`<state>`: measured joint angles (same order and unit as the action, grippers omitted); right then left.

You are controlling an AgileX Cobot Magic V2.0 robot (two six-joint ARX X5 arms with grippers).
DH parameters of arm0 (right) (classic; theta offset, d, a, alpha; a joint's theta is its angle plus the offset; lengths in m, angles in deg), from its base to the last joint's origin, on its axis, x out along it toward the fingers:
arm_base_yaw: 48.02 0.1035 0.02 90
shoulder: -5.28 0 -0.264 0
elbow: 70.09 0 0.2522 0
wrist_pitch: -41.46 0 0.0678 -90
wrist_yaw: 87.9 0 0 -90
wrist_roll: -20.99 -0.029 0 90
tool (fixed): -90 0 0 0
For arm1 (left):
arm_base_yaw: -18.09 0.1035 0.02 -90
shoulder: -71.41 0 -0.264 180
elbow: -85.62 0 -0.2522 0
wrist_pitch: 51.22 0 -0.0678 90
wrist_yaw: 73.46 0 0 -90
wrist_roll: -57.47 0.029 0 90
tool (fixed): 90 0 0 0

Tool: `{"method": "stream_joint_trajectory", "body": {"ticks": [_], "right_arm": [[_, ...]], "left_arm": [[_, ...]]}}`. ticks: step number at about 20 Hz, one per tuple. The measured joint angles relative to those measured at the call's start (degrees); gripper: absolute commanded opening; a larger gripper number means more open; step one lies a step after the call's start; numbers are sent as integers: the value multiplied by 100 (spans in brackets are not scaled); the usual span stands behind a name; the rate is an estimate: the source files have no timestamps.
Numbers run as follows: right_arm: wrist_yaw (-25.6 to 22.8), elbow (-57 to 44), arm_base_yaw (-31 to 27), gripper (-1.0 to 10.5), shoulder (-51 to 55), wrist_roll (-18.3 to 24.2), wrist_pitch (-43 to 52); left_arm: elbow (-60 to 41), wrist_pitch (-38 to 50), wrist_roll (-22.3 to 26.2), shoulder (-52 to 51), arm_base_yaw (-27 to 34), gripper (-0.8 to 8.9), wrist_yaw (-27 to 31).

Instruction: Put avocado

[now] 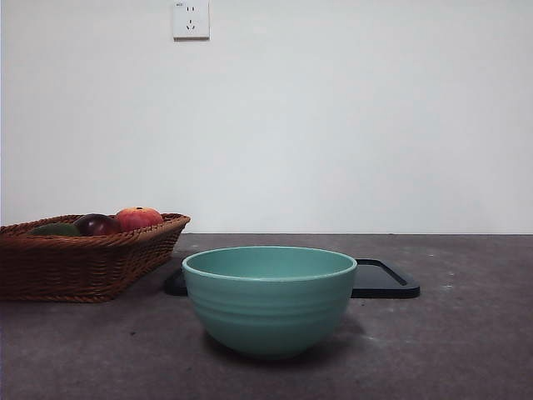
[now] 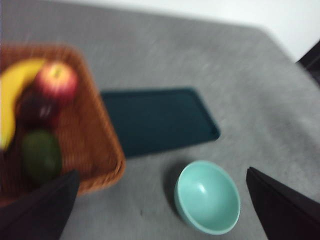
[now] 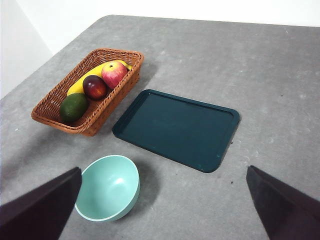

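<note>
The avocado (image 3: 73, 107) lies in the wicker basket (image 3: 52, 102), at the end nearest the bowl, with a dark maroon fruit (image 3: 94, 86) touching it, then a red-orange apple (image 3: 114, 74) and a banana (image 3: 80, 83) along the far wall. In the front view only the top of the avocado (image 1: 55, 229) shows above the basket (image 1: 83, 267) rim, beside the maroon fruit (image 1: 97, 223) and the apple (image 1: 138, 217).

A dark green tray (image 3: 177, 128) lies flat on the grey desk (image 3: 270, 75) just beside the basket, bare. A mint-green bowl (image 3: 107, 187) stands upright near the tray's corner and the basket's end, apart from both, with nothing in it.

Both arms hang high over the desk, well apart from everything. The left gripper (image 2: 162, 210) has its jaws spread wide, holding nothing; its blurred view shows the avocado (image 2: 41, 156) in the basket (image 2: 105, 150), the tray (image 2: 157, 120) and the bowl (image 2: 207, 197). The right gripper (image 3: 162, 210) likewise has its jaws spread wide and grips nothing.

A white wall socket (image 1: 191, 20) sits on the wall behind the desk.
</note>
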<state>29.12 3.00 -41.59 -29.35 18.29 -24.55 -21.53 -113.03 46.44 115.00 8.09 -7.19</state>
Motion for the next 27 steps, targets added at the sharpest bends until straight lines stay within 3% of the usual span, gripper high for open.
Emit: {"method": "stream_joint_trajectory", "body": {"ticks": [5,9,13,27], "right_arm": [[-2,0,114,559,0,0,-2],[-2,0,118,559,0,0,-2],[-2,0,118,559,0,0,-2],[-2,0,144,559,0,0,-68]], "left_arm": [[638,-380,-177,1655,0,588,588],[1414,-990,-37,3130,0,588,1097],[1510,-887,68,4168,0,588,1432],[1512,190,149,5827,24,588,1764]]}}
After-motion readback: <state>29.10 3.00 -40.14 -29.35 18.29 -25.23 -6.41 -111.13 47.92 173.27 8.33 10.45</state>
